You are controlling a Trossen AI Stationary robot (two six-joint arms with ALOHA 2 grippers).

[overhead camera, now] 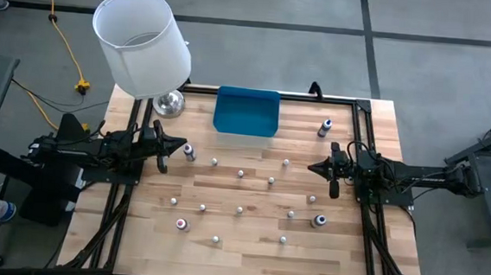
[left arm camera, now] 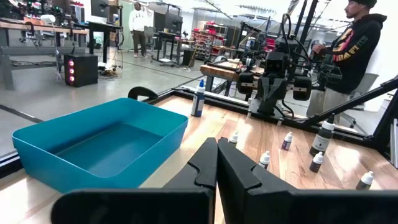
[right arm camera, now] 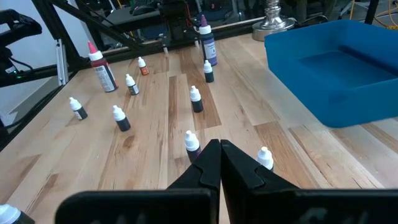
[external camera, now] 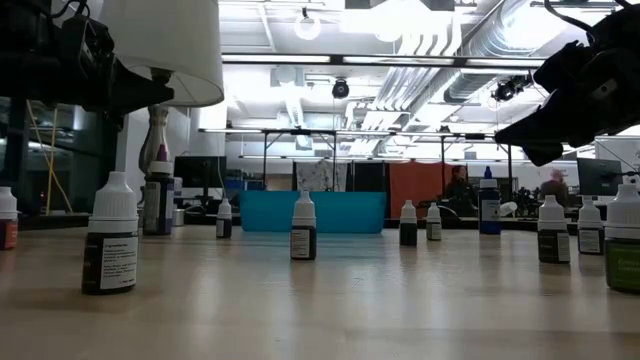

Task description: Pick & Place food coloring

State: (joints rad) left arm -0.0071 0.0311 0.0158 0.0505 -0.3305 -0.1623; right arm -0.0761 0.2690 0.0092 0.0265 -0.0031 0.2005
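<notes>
At the table's left edge the left gripper [overhead camera: 169,146] is held above the wood with its fingers pressed together and nothing between them; just beside its tip a dark dropper bottle [overhead camera: 189,153] stands upright, untouched. Behind it, at the back left corner, a white lampshade [overhead camera: 142,42] is seen over a shiny lamp base [overhead camera: 169,104]. At the back middle a blue bin [overhead camera: 246,112] is set, and its floor is shown bare in both wrist views; no bottle has been placed in it. The food coloring bottles [overhead camera: 239,210] are scattered across the middle of the table, all upright and well apart, with a reddish one [overhead camera: 182,224] near the front left and a taller dark one [overhead camera: 324,127] at the back right. At the right edge the right gripper [overhead camera: 325,169] is likewise closed on nothing, a little above the board. The task is judged to be at its start: nothing has been picked, and every bottle is left to be carried.
</notes>
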